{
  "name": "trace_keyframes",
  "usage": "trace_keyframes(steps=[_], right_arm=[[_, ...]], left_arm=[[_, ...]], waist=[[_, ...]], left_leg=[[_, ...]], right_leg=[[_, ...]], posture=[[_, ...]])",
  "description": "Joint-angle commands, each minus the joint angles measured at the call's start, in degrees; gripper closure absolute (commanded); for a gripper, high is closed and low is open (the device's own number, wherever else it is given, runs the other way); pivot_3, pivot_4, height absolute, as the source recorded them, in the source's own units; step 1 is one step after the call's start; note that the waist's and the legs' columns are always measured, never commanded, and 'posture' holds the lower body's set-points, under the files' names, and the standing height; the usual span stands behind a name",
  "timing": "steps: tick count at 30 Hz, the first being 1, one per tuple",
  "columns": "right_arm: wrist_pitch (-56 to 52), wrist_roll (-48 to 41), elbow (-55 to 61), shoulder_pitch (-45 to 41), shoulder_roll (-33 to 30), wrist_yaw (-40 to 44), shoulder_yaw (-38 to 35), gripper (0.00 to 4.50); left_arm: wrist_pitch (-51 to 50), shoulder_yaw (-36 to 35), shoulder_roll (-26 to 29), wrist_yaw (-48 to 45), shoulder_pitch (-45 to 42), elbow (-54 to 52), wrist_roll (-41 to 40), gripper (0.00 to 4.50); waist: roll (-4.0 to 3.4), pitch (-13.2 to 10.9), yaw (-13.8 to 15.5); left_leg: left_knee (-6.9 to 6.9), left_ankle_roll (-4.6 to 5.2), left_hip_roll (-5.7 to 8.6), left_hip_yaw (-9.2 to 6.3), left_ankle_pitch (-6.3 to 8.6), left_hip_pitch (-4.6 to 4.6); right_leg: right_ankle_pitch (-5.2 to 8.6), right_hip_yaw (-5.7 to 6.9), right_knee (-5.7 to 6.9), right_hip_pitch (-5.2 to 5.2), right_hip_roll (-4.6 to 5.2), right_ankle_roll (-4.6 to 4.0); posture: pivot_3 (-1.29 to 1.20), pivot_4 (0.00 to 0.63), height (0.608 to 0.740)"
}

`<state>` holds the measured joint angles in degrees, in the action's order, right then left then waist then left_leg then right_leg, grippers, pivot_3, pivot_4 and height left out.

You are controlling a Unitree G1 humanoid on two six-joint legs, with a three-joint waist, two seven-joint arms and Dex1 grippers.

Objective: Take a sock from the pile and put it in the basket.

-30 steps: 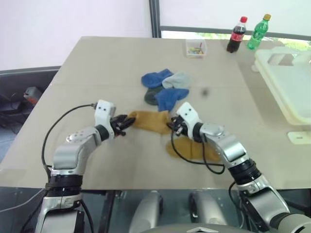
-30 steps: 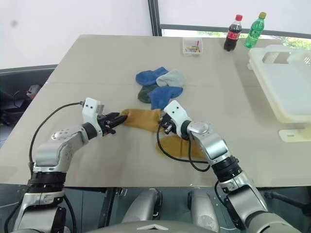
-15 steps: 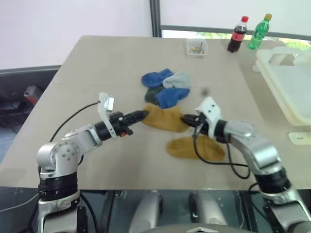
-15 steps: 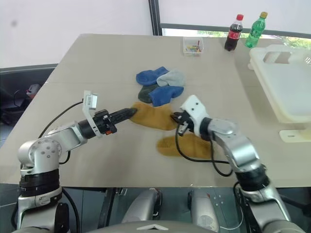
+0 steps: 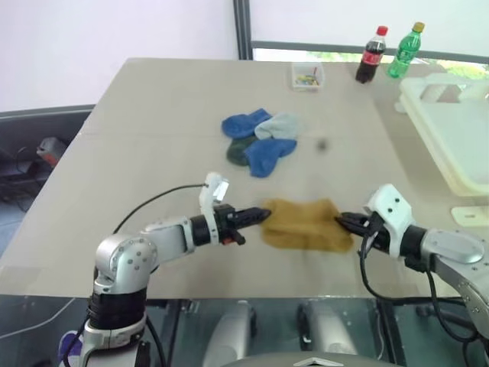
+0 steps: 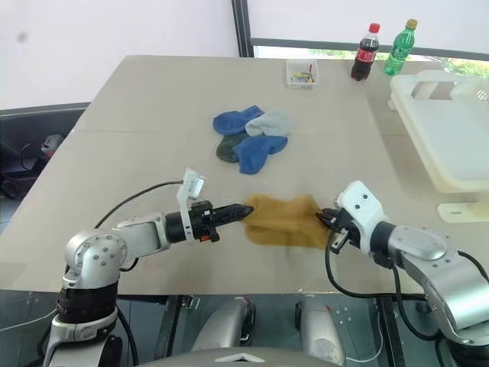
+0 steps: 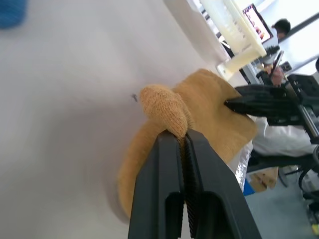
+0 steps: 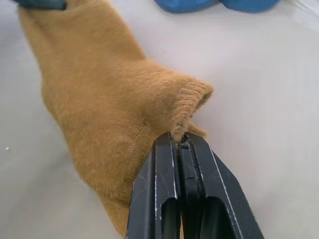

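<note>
Both grippers, left (image 5: 263,215) and right (image 5: 341,222), pinch opposite ends of the mustard sock (image 5: 306,223), stretching it clear of the pile (image 5: 261,141), basket (image 5: 451,138) waiting.

The mustard sock (image 5: 306,224) is fuzzy matt knit cloth, the table (image 5: 153,122) a smooth matt beige top, the basket (image 5: 451,134) smooth slightly glossy cream plastic, and both bottles (image 5: 372,55) shiny plastic.

My right gripper (image 8: 180,144) pinches mustard sock (image 8: 99,109) edge, jaws closed; blue socks (image 8: 214,4) beyond on table (image 8: 264,84).
</note>
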<state>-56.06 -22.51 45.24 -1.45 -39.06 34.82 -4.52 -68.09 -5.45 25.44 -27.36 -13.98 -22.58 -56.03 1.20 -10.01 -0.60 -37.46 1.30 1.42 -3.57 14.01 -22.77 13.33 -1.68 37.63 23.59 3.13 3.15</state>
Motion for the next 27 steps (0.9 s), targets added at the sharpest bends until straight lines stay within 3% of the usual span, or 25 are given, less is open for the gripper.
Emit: trace_keyframes(steps=[1, 18, 27], right_arm=[[-0.1, -0.2, 3.0, 1.0, -0.9, -1.5, -1.9, 4.5], [6.6, 4.3, -1.6, 4.8, -0.8, -4.7, 2.8, 4.5], [9.7, 6.0, -3.8, 4.7, -0.6, -4.8, 4.6, 4.5]], left_arm=[[1.5, 1.8, 1.1, 0.1, 0.9, -3.6, 1.4, 4.46], [8.6, 8.7, 0.7, -0.6, 4.2, -1.9, 9.9, 4.46], [10.4, 8.1, -0.9, -1.2, 4.9, -1.6, 10.5, 4.46]], waist=[[0.0, 0.0, 0.0], [0.0, 0.0, 0.1], [0.0, 0.0, 0.1]], left_leg=[[0.0, 0.0, 0.0, -0.01, 0.0, 0.0], [0.0, 0.0, -0.01, 0.0, 0.0, -0.02], [-0.01, 0.0, -0.01, 0.02, 0.0, -0.02]], right_leg=[[0.0, 0.02, -0.01, 0.0, -0.01, 0.0], [0.01, 0.03, -0.04, -0.01, -0.02, 0.0], [0.01, 0.02, -0.06, -0.01, -0.02, 0.0]], posture=[[0.0, 0.15, 0.74], [0.0, 0.15, 0.74], [0.0, 0.15, 0.74]])
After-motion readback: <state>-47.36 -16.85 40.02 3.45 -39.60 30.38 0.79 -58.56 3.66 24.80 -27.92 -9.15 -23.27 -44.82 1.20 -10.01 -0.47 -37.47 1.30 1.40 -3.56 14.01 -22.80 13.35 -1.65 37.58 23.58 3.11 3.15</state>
